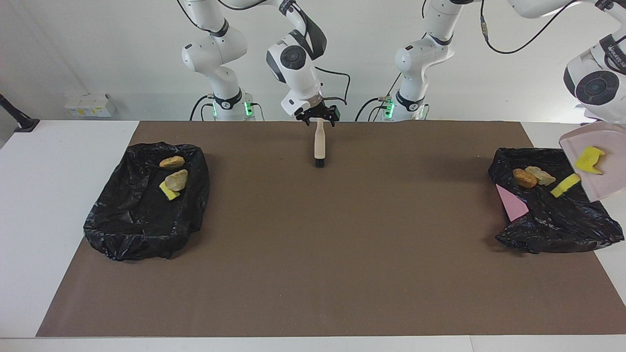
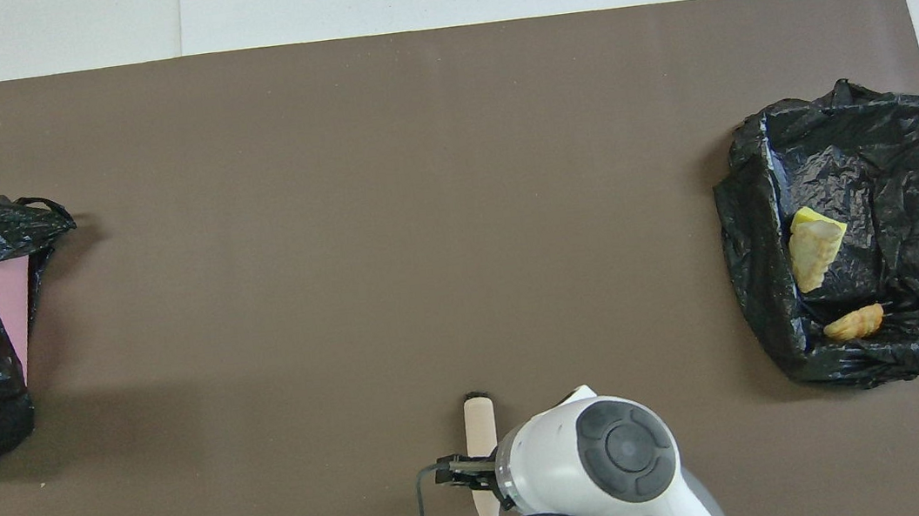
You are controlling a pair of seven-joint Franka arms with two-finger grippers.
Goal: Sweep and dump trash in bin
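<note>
- Right gripper [image 1: 320, 117]: jaws released and spread to either side of the handle tip of the brush [image 1: 319, 144]. They are not gripping it.
- Clock positions below are read on the facing view. The brush lies flat on the brown mat [image 1: 342, 244] at 12 o'clock on the worktop, with its bristles pointing to 6 o'clock.
- Left gripper: jaws clenched, hidden at 3 o'clock above the dustpan [image 1: 604, 183]. The pan hangs tilted over the first bin [image 1: 557, 227], so it reads as grasped.
- One yellow sponge chunk [image 1: 588, 160] is on the pan. A second sponge chunk [image 1: 566, 185] lies at the pan's lower lip, on the bin's black liner.
- Inside the first bin are an orange-brown lump [image 1: 525, 178] and, touching it, a pale lump [image 1: 540, 175]. The pink sheet [image 1: 511, 203] sits at their 7 o'clock.
- The second bin [image 1: 137, 230], at 9 o'clock on the worktop, holds three trash pieces [image 1: 176, 180].
</note>
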